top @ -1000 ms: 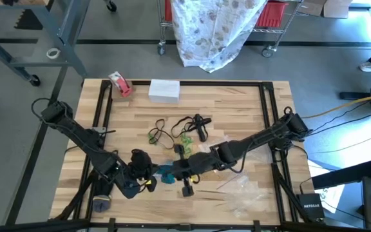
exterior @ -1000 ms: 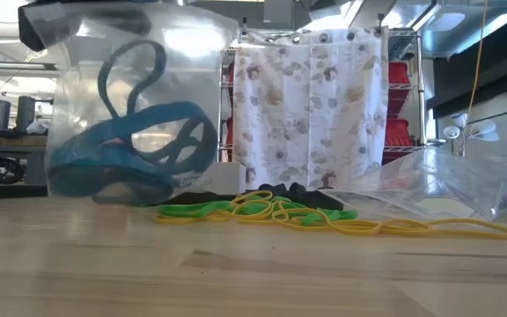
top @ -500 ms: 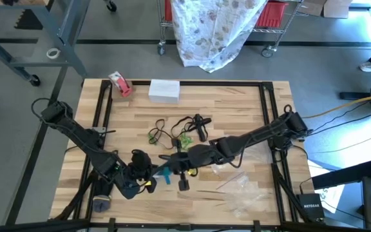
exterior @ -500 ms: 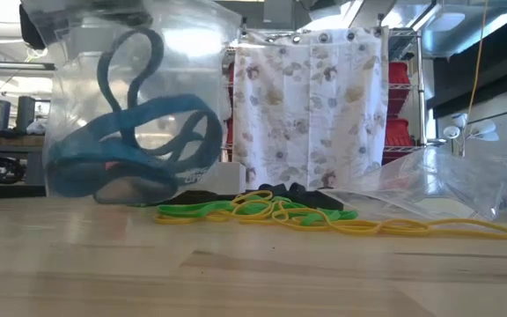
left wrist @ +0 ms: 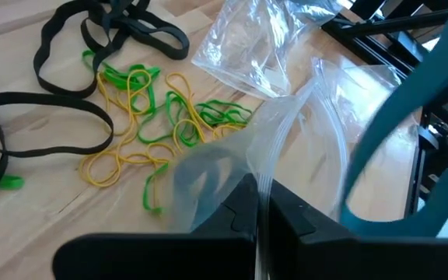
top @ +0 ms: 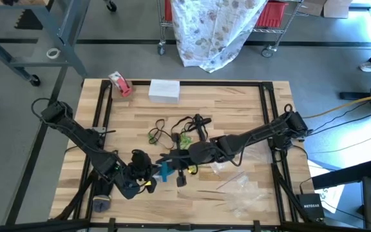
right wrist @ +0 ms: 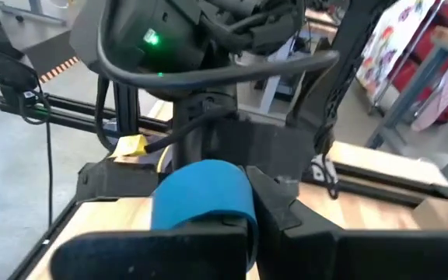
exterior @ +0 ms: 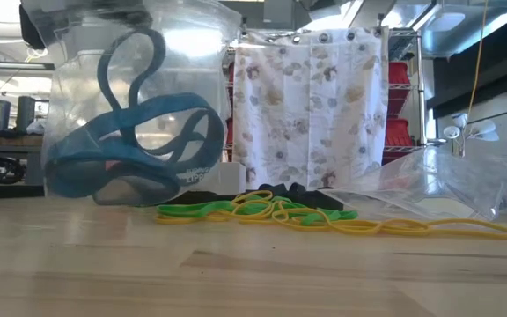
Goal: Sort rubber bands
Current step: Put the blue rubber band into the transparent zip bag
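My left gripper (top: 148,173) is near the table's front left, shut on a clear plastic bag (exterior: 135,106) with blue rubber bands (exterior: 139,145) inside. Just to its right, my right gripper (top: 170,164) is shut on a broad blue rubber band (top: 165,171). The same band also shows in the right wrist view (right wrist: 203,194). Green and yellow bands (left wrist: 158,117) lie tangled on the wood at mid-table. Black bands (left wrist: 92,35) lie beyond them. My left gripper pinches the clear bag's top edge (left wrist: 264,175) between its two shut fingers, coming from the table's left and slanting down. The bag hangs below the fingers, its bottom (exterior: 121,195) at the tabletop. My right gripper pinches the blue band (right wrist: 208,204) between its two fingers, coming nearly level from the table's right. The band bends over in front of the fingertips and is clear of the table there.
A red-and-white tape roll (top: 120,84) and a white box (top: 164,90) sit at the far edge. More clear bags (top: 240,193) lie at the front right. A black frame rail (top: 267,129) runs along the table's sides.
My right gripper has gone a little toward the table's left and far edge, rising slightly and rolling, with the blue band still in it. The bands inside the bag have shifted a little. My left gripper has kept the bag where it was.
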Available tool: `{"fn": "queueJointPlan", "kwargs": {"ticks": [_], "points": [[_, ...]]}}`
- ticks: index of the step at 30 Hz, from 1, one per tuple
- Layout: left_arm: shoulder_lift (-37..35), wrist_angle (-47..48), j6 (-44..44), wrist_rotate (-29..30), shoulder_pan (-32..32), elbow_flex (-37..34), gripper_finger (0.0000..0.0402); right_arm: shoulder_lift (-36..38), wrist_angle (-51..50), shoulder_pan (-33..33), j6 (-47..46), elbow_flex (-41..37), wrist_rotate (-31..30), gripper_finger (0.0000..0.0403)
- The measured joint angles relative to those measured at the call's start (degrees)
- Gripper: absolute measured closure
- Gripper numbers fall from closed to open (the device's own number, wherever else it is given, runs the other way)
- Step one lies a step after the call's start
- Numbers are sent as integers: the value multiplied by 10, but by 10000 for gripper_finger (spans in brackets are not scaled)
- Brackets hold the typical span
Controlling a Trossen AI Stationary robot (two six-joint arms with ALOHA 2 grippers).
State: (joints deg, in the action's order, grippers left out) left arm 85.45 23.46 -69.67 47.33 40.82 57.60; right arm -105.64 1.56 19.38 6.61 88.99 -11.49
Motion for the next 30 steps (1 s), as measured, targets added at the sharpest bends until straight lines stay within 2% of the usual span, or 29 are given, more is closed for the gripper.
{"fn": "queueJointPlan", "kwargs": {"ticks": [7, 15, 26, 30], "points": [[0, 0, 0, 0, 0, 0, 401, 1, 12, 1, 73, 0, -6, 402], [0, -4, -27, -1, 0, 0, 401, -1, -47, 2, 147, 0, -6, 402], [0, -80, -11, -6, 0, 0, 402, -15, -87, 2, 149, -1, 16, 402], [-1, -79, -11, -6, -1, 0, 401, -22, -92, 15, 148, -1, 5, 402]]}}
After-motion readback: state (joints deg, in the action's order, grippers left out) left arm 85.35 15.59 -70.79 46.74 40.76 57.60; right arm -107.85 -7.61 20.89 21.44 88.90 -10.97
